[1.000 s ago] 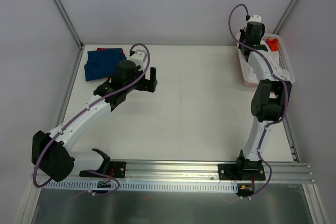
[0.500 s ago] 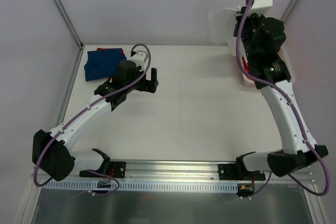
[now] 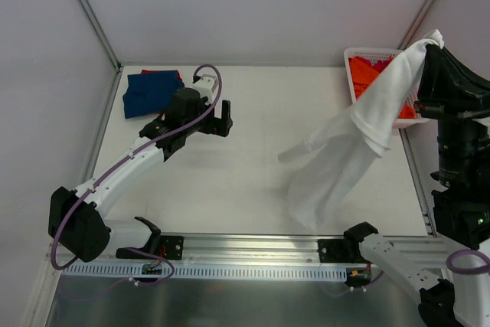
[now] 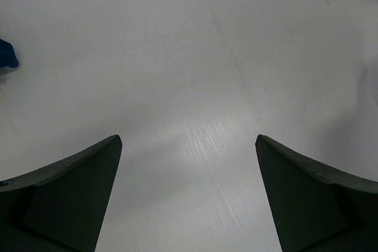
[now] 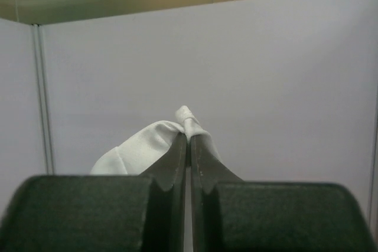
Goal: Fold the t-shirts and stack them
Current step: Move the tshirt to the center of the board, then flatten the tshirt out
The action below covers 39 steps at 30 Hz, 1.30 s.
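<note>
Risk: white t-shirt (image 3: 344, 151) may slip from small pinch | right pincer (image 5: 189, 138) clamped on shirt, frame right | left pincer (image 4: 188, 141) spread wide, empty | cause: hanging cloth's weight

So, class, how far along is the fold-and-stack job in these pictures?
Done: the dark blue t-shirt lies folded at far left, a red t-shirt showing beneath. In hand: the right gripper, shut, holds the white t-shirt aloft. Left: fold it, then the orange t-shirt in the basket.
</note>
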### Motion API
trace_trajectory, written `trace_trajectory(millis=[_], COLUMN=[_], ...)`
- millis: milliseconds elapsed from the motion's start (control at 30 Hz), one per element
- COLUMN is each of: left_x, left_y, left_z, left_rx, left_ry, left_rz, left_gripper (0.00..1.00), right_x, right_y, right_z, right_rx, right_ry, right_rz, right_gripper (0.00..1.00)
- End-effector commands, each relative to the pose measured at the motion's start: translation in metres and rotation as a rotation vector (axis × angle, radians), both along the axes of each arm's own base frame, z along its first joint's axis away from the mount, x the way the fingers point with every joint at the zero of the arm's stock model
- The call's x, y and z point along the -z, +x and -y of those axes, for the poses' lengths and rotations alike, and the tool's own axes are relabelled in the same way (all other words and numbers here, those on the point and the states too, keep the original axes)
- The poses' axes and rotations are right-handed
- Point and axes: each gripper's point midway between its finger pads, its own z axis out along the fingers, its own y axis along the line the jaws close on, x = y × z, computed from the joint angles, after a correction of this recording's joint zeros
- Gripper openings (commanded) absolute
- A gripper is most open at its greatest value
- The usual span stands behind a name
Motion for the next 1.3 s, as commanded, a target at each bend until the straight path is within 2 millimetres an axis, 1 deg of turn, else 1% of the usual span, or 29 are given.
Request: trace_trajectory(millis=[0,100,167,300,333,400,433,467,500,533,567,633,667,767,833,933,1100,1167,1200,1233,1267], left_x=[-0.016,-0.015,-0.017,-0.023,-0.026,-0.036,-0.04,-0.05,-0.055,-0.064,-0.069,-0.084,-0.09,-0.108,-0.117,-0.122,-0.118,-0.118,-0.112,-0.114,-0.111], left_y=[0.007,0.007,0.007,-0.001,-0.002,-0.007,-0.01,-0.013,-0.018,-0.024,-0.028,-0.038,-0.041,-0.054,-0.059,-0.063,-0.063,-0.06,-0.06,-0.058,-0.055], left_z=[0.009,0.01,0.009,0.022,0.025,0.033,0.038,0.043,0.049,0.057,0.061,0.071,0.073,0.081,0.084,0.092,0.109,0.117,0.123,0.126,0.129], left_rx=[0.012,0.013,0.006,0.06,0.069,0.097,0.115,0.129,0.154,0.177,0.191,0.224,0.231,0.257,0.267,0.28,0.312,0.325,0.332,0.336,0.333], left_ry=[-0.045,-0.044,-0.054,-0.113,-0.127,-0.18,-0.198,-0.232,-0.252,-0.271,-0.282,-0.307,-0.324,-0.366,-0.399,-0.424,-0.435,-0.439,-0.435,-0.442,-0.439], left_rz=[0.03,0.027,0.025,0.008,0.006,0.0,0.001,0.007,0.008,0.017,0.026,0.047,0.053,0.073,0.085,0.107,0.131,0.15,0.145,0.163,0.164], left_gripper=[0.99,0.99,0.99,0.99,0.99,0.99,0.99,0.99,0.99,0.99,0.99,0.99,0.99,0.99,0.99,0.99,0.99,0.99,0.99,0.99,0.99], right_x=[-0.017,-0.021,-0.02,-0.014,-0.01,-0.005,-0.002,0.0,0.001,0.001,0.005,0.007,0.01,0.015,0.017,0.018,0.014,0.013,0.011,0.01,0.01], right_y=[-0.015,-0.017,-0.014,0.005,0.014,0.023,0.032,0.037,0.042,0.043,0.052,0.059,0.066,0.077,0.08,0.082,0.08,0.078,0.076,0.073,0.073], right_z=[-0.009,-0.014,-0.018,-0.03,-0.036,-0.043,-0.048,-0.051,-0.054,-0.061,-0.067,-0.071,-0.075,-0.081,-0.085,-0.09,-0.094,-0.094,-0.094,-0.095,-0.096], right_rx=[-0.091,-0.124,-0.135,-0.162,-0.169,-0.19,-0.193,-0.197,-0.205,-0.233,-0.238,-0.247,-0.247,-0.252,-0.263,-0.286,-0.313,-0.32,-0.323,-0.333,-0.342], right_ry=[0.035,0.026,0.021,0.012,0.006,0.01,0.008,0.005,0.008,-0.01,-0.018,-0.019,-0.024,-0.03,-0.032,-0.03,-0.032,-0.035,-0.034,-0.039,-0.038], right_rz=[0.08,0.077,0.06,0.003,-0.018,-0.047,-0.066,-0.08,-0.094,-0.095,-0.116,-0.131,-0.146,-0.172,-0.181,-0.187,-0.183,-0.18,-0.178,-0.173,-0.178], right_gripper=[0.0,0.0,0.0,0.0,0.0,0.0,0.0,0.0,0.0,0.0,0.0,0.0,0.0,0.0,0.0,0.0,0.0,0.0,0.0,0.0,0.0])
